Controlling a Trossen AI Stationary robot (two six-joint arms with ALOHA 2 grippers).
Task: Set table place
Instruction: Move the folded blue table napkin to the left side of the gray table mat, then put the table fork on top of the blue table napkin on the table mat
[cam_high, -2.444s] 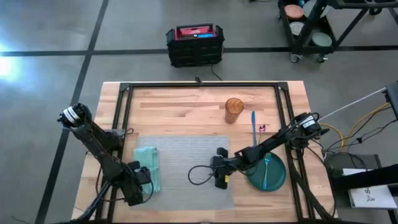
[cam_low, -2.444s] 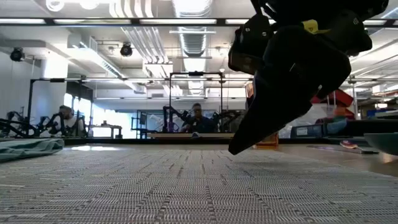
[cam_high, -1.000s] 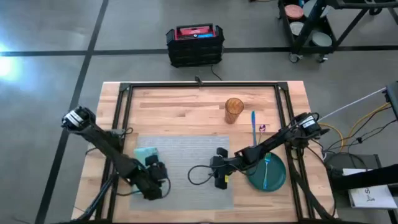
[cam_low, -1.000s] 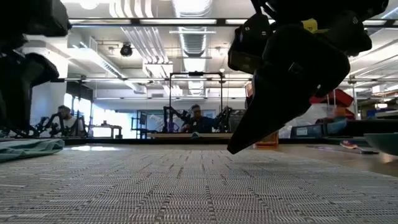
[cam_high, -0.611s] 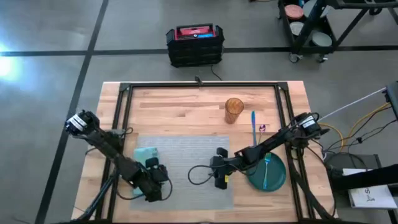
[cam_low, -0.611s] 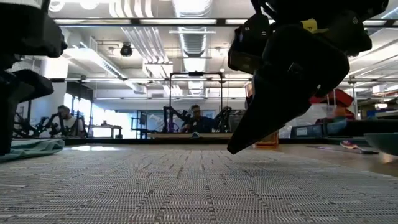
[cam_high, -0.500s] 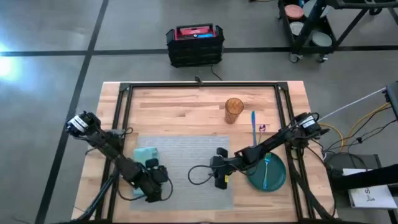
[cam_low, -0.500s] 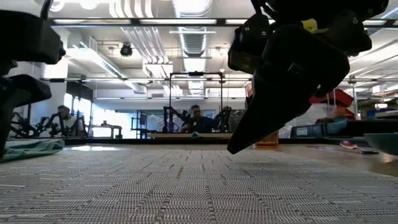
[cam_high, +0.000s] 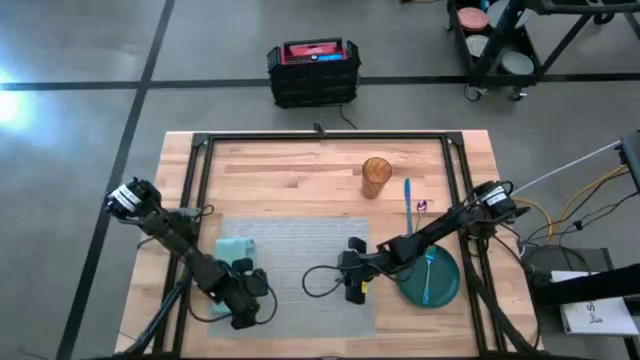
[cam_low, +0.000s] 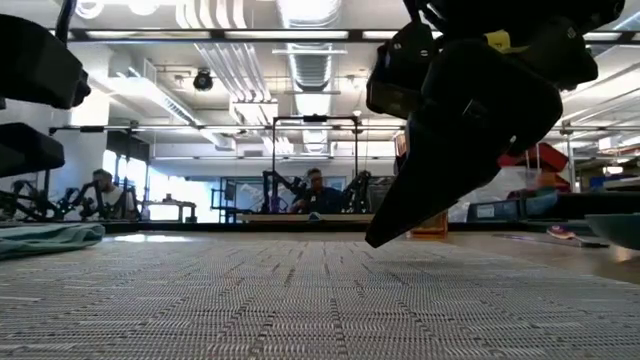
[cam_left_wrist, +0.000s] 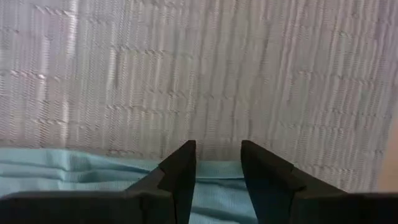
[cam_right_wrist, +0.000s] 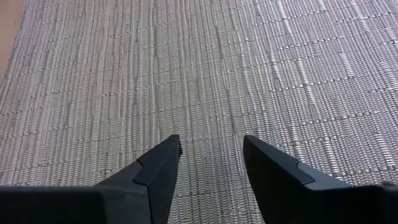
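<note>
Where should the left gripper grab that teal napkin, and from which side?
Probably from above, at the napkin's edge lying on the placemat. The open left gripper hangs right over that edge; the cloth lies flat, so pinch it downward.

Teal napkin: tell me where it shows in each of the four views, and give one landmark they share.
High view: teal napkin on the grey placemat's left part, partly under the left gripper.
Low view: a low fold at the far left.
Left wrist view: under the open fingers.
Right wrist view: not in it.
Shared landmark: the placemat's weave.
</note>
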